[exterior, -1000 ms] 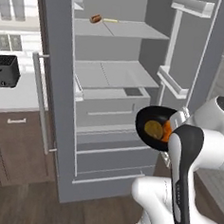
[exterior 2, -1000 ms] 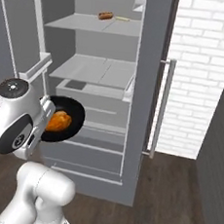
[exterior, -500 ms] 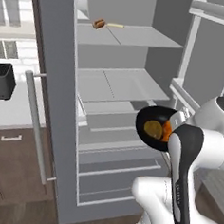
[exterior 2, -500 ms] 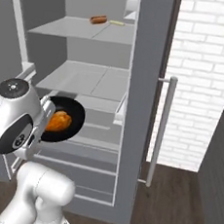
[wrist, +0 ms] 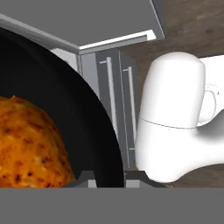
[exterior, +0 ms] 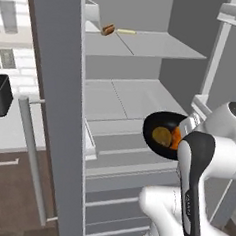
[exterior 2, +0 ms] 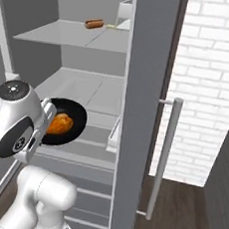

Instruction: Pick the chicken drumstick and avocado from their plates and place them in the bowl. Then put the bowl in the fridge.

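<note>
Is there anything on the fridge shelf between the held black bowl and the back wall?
No. In both base views the shelf behind the bowl looks bare up to the fridge back wall.

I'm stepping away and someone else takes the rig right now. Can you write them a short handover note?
Gripper: shut on the rim of the black bowl, held up in front of the open fridge.
In the bowl: chicken drumstick and avocado. Both picks are done.
Left: set the bowl on a fridge shelf, probably the middle shelf just ahead, then let go.
A small brown item lies on the top shelf.
</note>
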